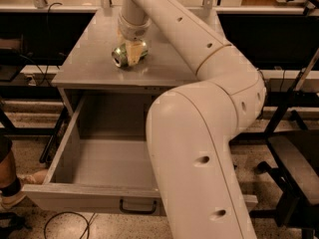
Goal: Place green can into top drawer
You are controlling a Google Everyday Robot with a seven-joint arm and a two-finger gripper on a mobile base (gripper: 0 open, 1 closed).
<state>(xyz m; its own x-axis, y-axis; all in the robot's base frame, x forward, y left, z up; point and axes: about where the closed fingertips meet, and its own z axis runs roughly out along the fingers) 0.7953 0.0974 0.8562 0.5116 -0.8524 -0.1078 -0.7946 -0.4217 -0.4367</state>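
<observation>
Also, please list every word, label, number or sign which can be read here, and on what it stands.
No text can be read.
The green can, lying on the cabinet top with the claw on it: any print is too blurred to read.
The top drawer, pulled open: no text on its front.
The arm: no text.

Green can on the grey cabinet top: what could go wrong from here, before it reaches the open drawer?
1. The dented shiny green-and-silver drink can lies on its side under the tool on the flat grey cabinet top; being round, it may roll away or slip.
2. The bulky white arm covers the right part of the open grey top drawer, so a drop there may be hard to check.
</observation>
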